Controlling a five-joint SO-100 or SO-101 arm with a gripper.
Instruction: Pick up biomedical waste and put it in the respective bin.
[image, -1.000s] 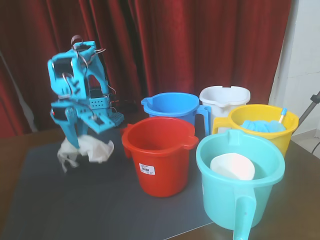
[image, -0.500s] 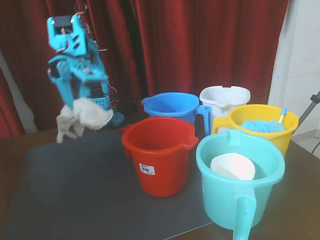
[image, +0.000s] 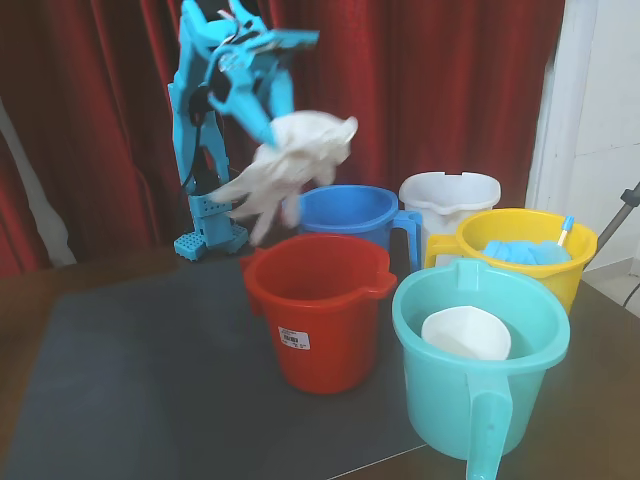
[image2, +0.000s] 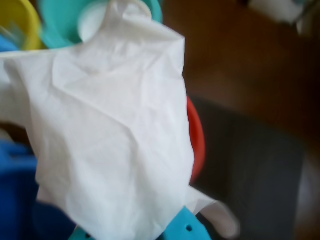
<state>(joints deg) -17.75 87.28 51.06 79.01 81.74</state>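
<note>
A blue robot arm holds a bundle of thin white gloves aloft, its hand pinching the top of the crumpled material. In the fixed view the gloves hang clear of the counter, floppy fingers trailing down and to the left, above the back rim of the red bucket and just in front of the blue bucket.

The wrist view is about half filled by the creased white sheet of the gloves, draped across the lens. A blue tip of the hand shows at the lower edge, pressed against the material. Behind the gloves, a curve of the red bucket's rim peeks out at right, with slivers of the teal jug and the yellow bucket at the top left.

Five containers crowd the right side of the counter in the fixed view. The red bucket stands on a dark grey mat, a small label on its front. The blue bucket sits behind it, a white bucket beside that, and the yellow bucket, holding blue material and a thin stick, stands at right. Nearest the camera, the teal jug holds a stiff white cup. Dark red curtains hang behind the scene. The arm's base stands at the back of the counter, left of the buckets.
</note>
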